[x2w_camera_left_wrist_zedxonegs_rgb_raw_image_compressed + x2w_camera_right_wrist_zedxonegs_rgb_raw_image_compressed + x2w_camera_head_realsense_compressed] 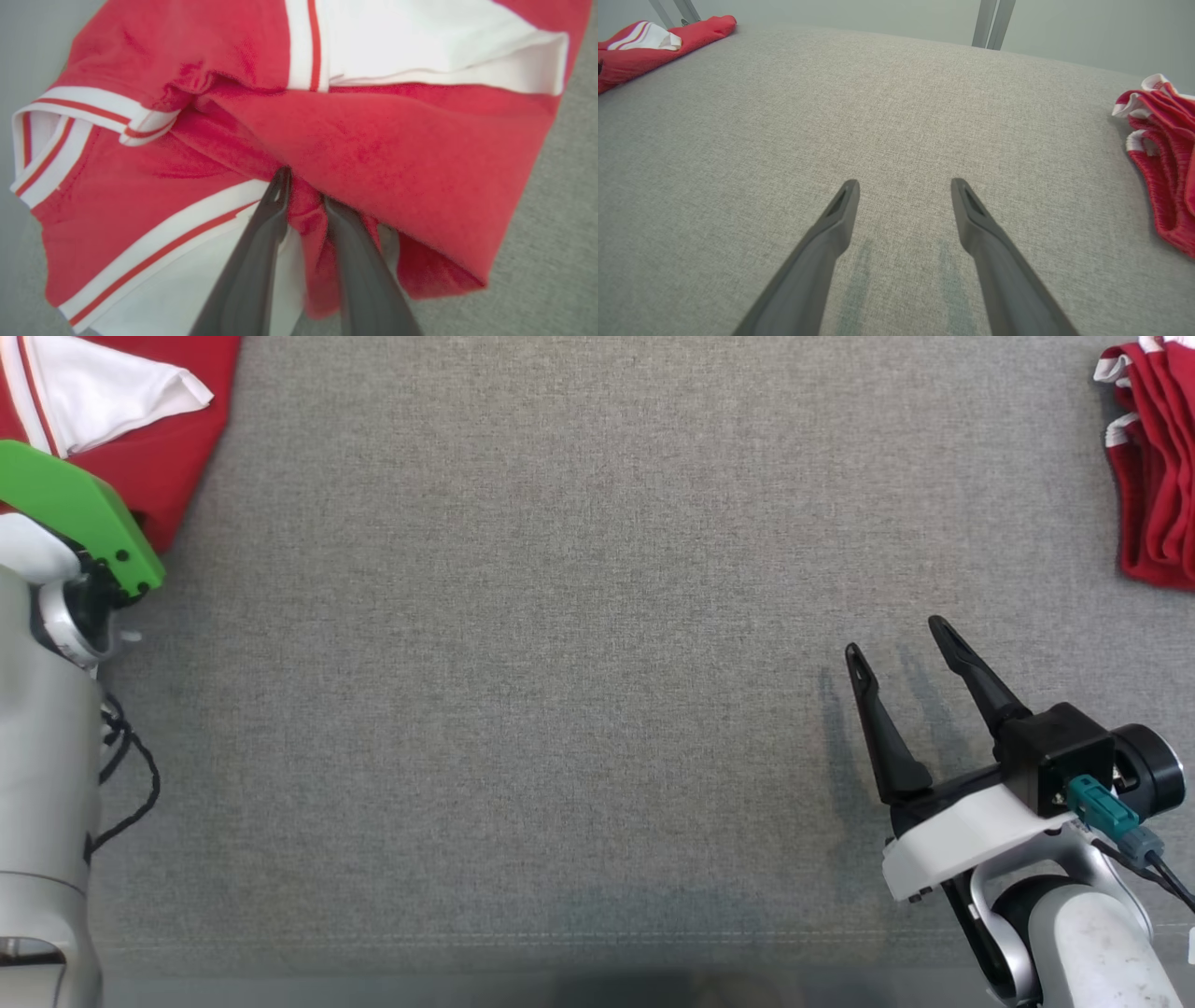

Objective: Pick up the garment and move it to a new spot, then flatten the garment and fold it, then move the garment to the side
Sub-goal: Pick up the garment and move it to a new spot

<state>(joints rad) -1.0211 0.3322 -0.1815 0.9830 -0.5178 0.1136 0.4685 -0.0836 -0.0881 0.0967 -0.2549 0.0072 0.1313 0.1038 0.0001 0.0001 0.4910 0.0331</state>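
The garment (159,457) is red with white panels and striped trim, lying bunched at the table's far left corner. In the left wrist view a red fold of the garment (397,140) is pinched between the two dark fingers of my left gripper (304,186), which is shut on it. In the head view the left wrist's green cover (65,513) hides those fingers. My right gripper (896,639) hovers open over bare cloth at the lower right, nothing between its fingers (840,210). The right wrist view shows the garment (640,51) far off at its upper left.
A stack of folded red garments with white trim (1158,467) lies at the far right edge, also seen in the right wrist view as a red pile (1167,163). The grey fabric tabletop (560,663) spreads wide between the two arms. Metal posts (992,23) stand beyond the far edge.
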